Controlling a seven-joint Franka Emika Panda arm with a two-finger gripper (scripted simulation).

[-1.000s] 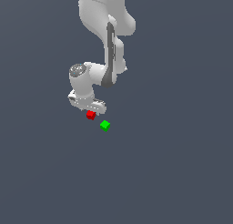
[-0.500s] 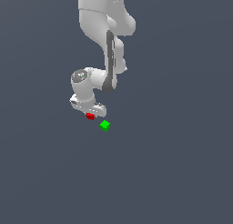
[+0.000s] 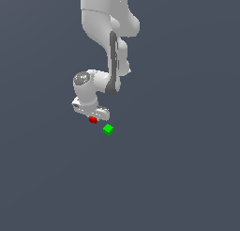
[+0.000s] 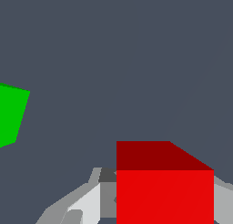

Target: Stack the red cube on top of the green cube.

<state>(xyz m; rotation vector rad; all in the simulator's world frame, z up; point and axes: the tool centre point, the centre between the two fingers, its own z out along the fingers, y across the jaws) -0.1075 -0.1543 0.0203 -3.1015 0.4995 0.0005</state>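
The red cube (image 3: pixel 93 119) rests on the floor, right under the white gripper (image 3: pixel 93 117). In the wrist view the red cube (image 4: pixel 164 191) fills the space between the two fingers (image 4: pixel 91 201). They press against both of its sides with no gap, so the gripper is shut on it. The green cube (image 3: pixel 108 129) sits on the floor a short way off, toward the exterior view's right and nearer the camera, apart from the red cube. It shows at the edge of the wrist view (image 4: pixel 10 114).
The white arm (image 3: pixel 110 42) rises from above the gripper toward the exterior view's top. The floor (image 3: pixel 178 169) is a plain dark grey-blue surface with no other objects in view.
The gripper has come down a little over the red cube, which now sits between its fingers. Both cubes stay in the same places.
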